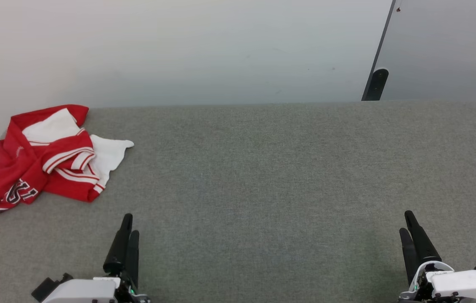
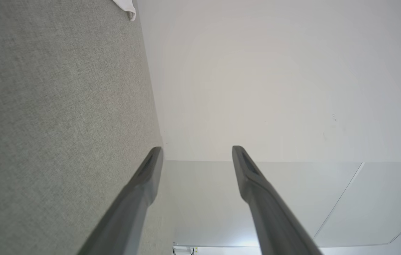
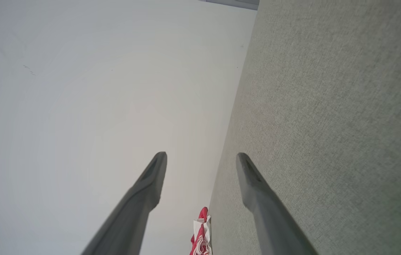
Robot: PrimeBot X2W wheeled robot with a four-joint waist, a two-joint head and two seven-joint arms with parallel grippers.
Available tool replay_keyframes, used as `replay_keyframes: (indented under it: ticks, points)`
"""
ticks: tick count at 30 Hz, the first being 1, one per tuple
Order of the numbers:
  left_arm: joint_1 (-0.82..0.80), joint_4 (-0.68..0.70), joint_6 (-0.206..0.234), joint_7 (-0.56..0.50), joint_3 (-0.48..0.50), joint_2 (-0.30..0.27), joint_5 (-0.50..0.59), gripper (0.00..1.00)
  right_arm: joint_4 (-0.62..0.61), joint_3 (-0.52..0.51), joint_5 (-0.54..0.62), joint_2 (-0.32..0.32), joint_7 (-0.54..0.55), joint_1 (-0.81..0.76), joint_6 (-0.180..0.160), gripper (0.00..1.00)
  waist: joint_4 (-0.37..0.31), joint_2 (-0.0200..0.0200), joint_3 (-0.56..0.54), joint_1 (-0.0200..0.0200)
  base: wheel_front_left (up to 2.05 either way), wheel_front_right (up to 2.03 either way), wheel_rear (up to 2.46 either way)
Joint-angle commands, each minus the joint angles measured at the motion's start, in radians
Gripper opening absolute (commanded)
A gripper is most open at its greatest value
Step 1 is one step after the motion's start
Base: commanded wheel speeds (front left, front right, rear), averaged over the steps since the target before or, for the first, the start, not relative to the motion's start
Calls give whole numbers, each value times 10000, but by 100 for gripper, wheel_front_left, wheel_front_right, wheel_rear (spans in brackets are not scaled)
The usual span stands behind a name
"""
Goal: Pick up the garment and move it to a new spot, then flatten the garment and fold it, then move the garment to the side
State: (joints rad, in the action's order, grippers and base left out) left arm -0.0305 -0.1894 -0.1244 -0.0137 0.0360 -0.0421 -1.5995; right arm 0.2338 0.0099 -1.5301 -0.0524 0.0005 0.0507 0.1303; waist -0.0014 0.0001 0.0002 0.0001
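Observation:
The garment (image 1: pixel 40 160), a red T-shirt with white sleeves, striped trim and white lettering, lies crumpled at the far left of the grey table, partly over its left edge. A white corner of the garment (image 2: pixel 126 7) peeks in at the top of the left wrist view, and a sliver of the garment (image 3: pixel 201 236) appears low in the right wrist view. My left gripper (image 1: pixel 130 223) hovers open near the front edge, right of and nearer than the shirt. My right gripper (image 1: pixel 406 221) is open at the front right, far from it. Both hold nothing.
The grey fabric-covered table (image 1: pixel 263 168) spans the view, with a pale wall behind it. A dark post (image 1: pixel 377 84) stands past the far edge at the right, beside a slanted panel edge.

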Motion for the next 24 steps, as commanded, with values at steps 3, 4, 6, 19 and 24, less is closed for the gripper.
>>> replay_keyframes:
  ticks: [3, 4, 6, 19, 24]
  points:
    - [-29, 291, -41, 163, -117, -120, 211, 100, -217, 181, 261, -98, -172, 277, 8, 100, -5, -1, -7, 0, 0, 0, 0]
    - [-21, 321, -42, 206, -142, -137, 253, 100, -229, 212, 302, -102, -208, 281, 8, 100, -7, -1, -10, 0, 0, 0, 0]
    - [3, 384, -44, 299, -192, -169, 355, 100, -252, 283, 401, -129, -282, 291, 8, 100, -11, -1, -16, 0, 0, 0, 0]
    - [109, 572, -54, 1034, -583, -533, 2173, 100, -243, 719, 1742, -298, -813, 352, 8, 100, -22, -1, -44, 0, 0, 0, 0]
    - [126, 560, -58, 1225, -582, -525, 3237, 100, -185, 852, 2755, -335, -1015, 379, 8, 100, -24, -1, -52, 0, 0, 0, 0]
